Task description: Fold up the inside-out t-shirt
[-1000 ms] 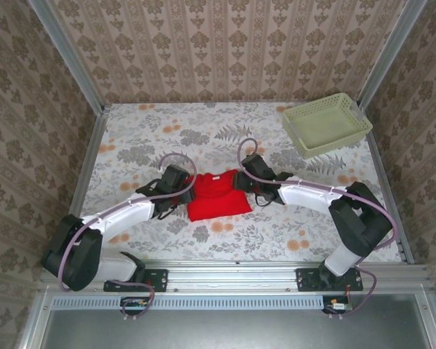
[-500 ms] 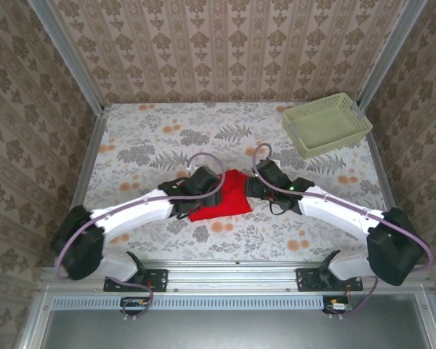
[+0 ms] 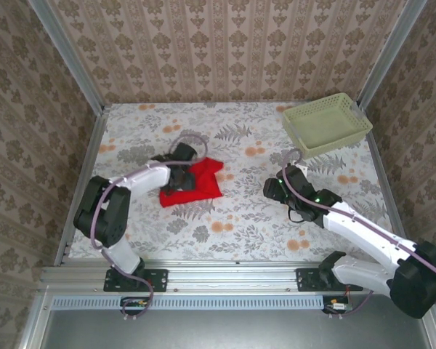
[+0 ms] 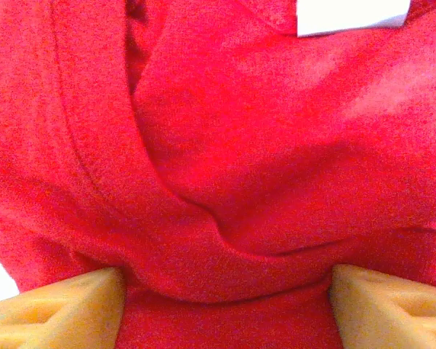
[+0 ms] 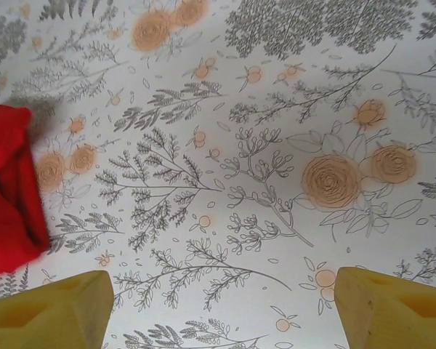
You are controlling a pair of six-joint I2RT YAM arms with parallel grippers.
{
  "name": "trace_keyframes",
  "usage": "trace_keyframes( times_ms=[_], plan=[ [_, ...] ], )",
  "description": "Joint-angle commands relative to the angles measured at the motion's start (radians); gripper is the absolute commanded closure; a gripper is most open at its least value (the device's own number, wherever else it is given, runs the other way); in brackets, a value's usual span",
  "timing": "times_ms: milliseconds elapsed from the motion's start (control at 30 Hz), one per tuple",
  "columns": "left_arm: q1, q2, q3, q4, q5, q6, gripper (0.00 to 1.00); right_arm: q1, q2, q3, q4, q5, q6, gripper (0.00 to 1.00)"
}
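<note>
Top camera: fixed high above and behind the arm bases, it looks down and forward over the whole desk (image 3: 240, 233). It is far enough to take in both arms, the red t-shirt (image 3: 200, 185) and the basket (image 3: 325, 125).
Left wrist camera: it sits on the left arm and faces down along the left gripper (image 4: 227, 291). It is very near to the t-shirt, so the folds look large.
Right wrist camera: it sits on the right arm and faces down past the right gripper (image 5: 223, 291) to the flowered desk. It is near, but higher than the left one.
Shared part: the t-shirt is in all three views; in the right wrist view it lies at the left edge.
</note>
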Motion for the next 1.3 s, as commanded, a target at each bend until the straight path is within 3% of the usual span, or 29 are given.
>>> trace_keyframes(
  times_ms=[0,67,200,333,500,633,800,933,1267],
  plan=[
    [0.143,0.022,0.104,-0.113,-0.087,0.111,0.24,-0.023,-0.041,-0.012,-0.042,0.025,0.003,0.19],
    [0.151,-0.011,0.156,-0.126,-0.089,0.105,0.19,-0.029,-0.047,-0.006,-0.051,0.024,-0.008,0.18],
    [0.035,-0.065,0.246,-0.27,-0.184,0.01,0.07,-0.033,-0.042,-0.001,-0.054,0.009,-0.012,0.18],
    [0.012,-0.134,0.111,-0.205,-0.065,-0.13,0.06,-0.034,-0.036,-0.018,-0.034,-0.005,-0.001,0.18],
    [0.02,-0.07,0.014,-0.136,0.033,-0.219,0.06,-0.034,-0.033,-0.013,-0.039,-0.02,-0.003,0.17],
    [0.124,0.013,-0.014,-0.059,0.087,-0.157,0.08,-0.035,-0.057,-0.013,-0.053,-0.009,-0.013,0.17],
    [0.269,0.123,0.158,-0.13,-0.017,-0.021,0.09,-0.037,-0.067,-0.024,-0.053,-0.007,-0.016,0.16],
    [0.365,0.235,0.36,-0.221,-0.052,0.067,0.1,-0.042,-0.07,-0.028,-0.065,-0.005,-0.016,0.16],
    [0.543,0.592,0.9,-0.417,-0.055,0.129,0.13,-0.069,-0.084,-0.014,-0.101,-0.008,-0.035,0.15]
  ],
)
